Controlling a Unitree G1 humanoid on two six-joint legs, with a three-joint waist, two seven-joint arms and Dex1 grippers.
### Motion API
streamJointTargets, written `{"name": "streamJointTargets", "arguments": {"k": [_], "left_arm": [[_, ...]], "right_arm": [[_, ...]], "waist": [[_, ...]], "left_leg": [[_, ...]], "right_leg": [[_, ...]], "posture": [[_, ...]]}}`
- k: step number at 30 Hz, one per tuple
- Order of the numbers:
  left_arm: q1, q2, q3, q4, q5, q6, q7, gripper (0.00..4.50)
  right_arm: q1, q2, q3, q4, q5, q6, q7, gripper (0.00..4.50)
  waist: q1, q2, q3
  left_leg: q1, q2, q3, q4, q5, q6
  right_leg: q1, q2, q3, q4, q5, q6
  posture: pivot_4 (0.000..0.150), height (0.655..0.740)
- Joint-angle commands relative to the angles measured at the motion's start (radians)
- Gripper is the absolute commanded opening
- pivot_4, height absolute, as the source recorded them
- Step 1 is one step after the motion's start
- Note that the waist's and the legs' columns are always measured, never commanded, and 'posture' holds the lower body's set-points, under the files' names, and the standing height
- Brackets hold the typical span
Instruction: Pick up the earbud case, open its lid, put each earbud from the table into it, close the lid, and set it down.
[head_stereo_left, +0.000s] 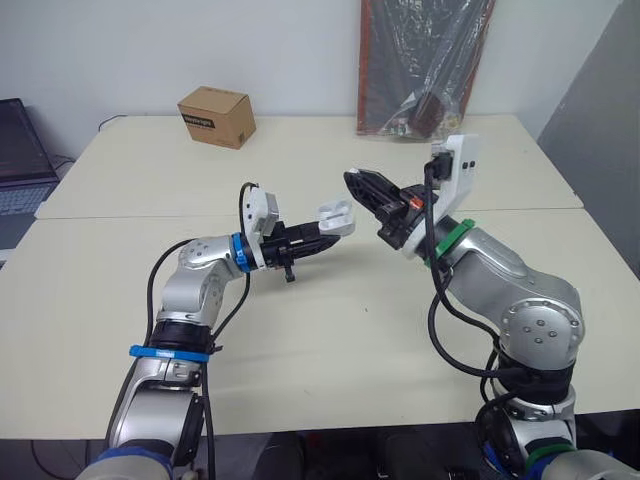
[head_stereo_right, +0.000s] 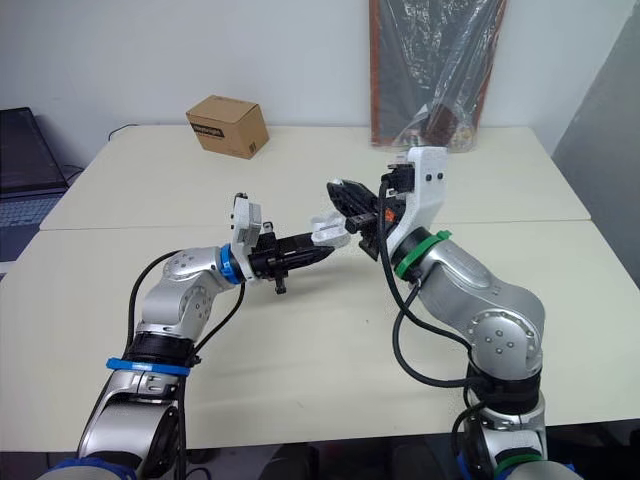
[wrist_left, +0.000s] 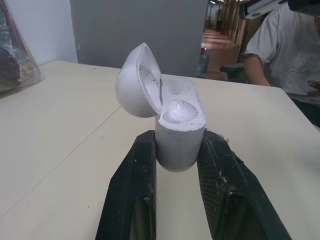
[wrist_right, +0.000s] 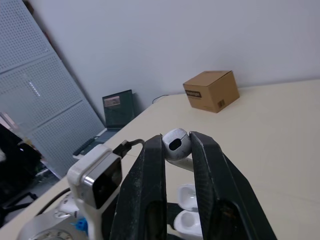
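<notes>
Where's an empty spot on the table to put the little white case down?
It is crowded in the middle, where the left gripper holding the case meets the right gripper holding an earbud. The table is bare on the near side of them, and at the back between the cardboard box and the plastic bag.

The rounded white earbud case (wrist_left: 180, 135) is smooth, dust-speckled plastic, the black fingers (wrist_left: 132, 200) matt and scuffed, the brown box (head_stereo_left: 216, 116) cardboard.
</notes>
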Motion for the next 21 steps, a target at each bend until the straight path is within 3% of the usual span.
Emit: {"name": "streamJointTargets", "arguments": {"k": [1, 21], "left_arm": [[-0.031, -0.004, 0.010, -0.004, 0.005, -0.003, 0.026, 0.79], [-0.046, -0.041, 0.020, -0.016, -0.012, 0.005, 0.069, 0.79]], "right_arm": [[-0.021, -0.002, -0.004, -0.012, 0.036, 0.019, -0.014, 0.36], [-0.041, 0.116, -0.022, 0.085, 0.110, 0.033, -0.211, 0.36]], "waist": [[0.000, 0.000, 0.000], [-0.002, 0.000, 0.000]], "left_leg": [[0.000, 0.000, 0.000, 0.000, 0.000, 0.000], [0.000, 0.000, 0.000, 0.000, 0.000, 0.000]], "right_leg": [[0.000, 0.000, 0.000, 0.000, 0.000, 0.000], [0.000, 0.000, 0.000, 0.001, 0.000, 0.000]], "posture": [[0.150, 0.7400], [0.150, 0.7400]]}}
